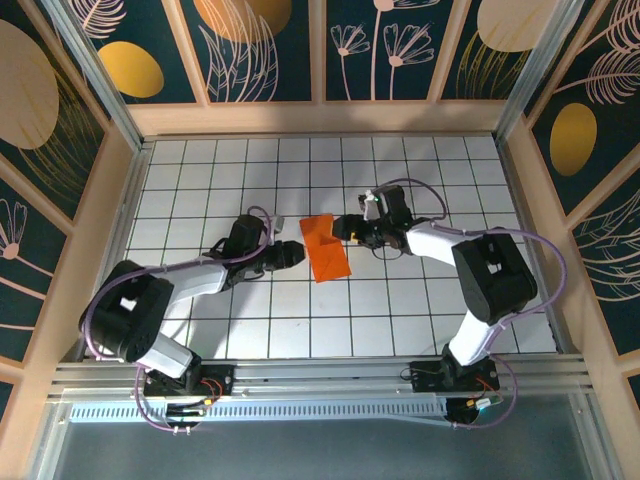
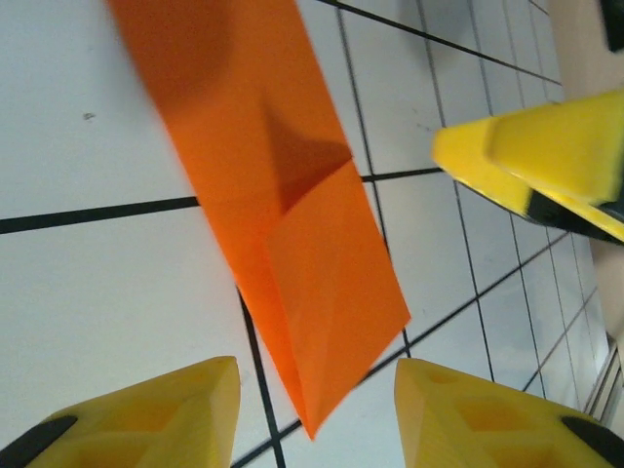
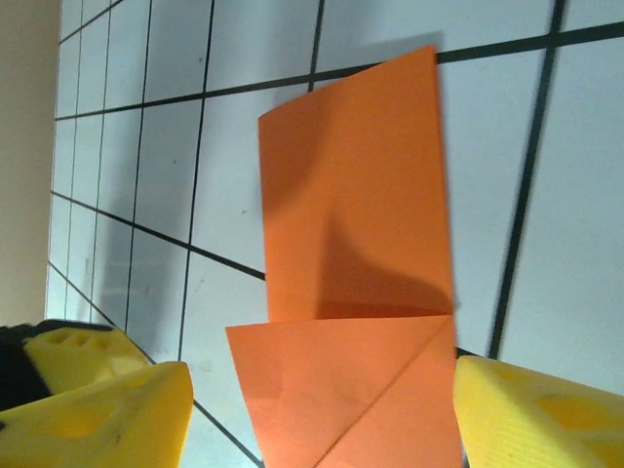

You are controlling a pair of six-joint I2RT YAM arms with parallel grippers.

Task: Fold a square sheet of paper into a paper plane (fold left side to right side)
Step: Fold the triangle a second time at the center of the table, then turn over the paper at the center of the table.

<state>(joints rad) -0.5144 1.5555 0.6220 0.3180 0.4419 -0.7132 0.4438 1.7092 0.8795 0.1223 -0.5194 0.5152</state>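
White gridded table (image 1: 200,190) with black lines sits inside a wooden frame backed by dark floral panels. Left of the orange paper (image 1: 325,247), the left gripper (image 1: 293,255) lies low over the table, just beside the paper's left edge. In the left wrist view its yellow fingers (image 2: 146,419) stand apart, and the paper's (image 2: 292,224) pointed corner reaches into the gap between them without being pinched. The paper lies flat near the table's middle, folded into a narrow strip with a creased flap across it. Right of the paper, the right gripper (image 1: 340,228) sits at its upper right edge. Its jaws are spread wide on either side of the paper's (image 3: 361,224) near end, holding nothing.
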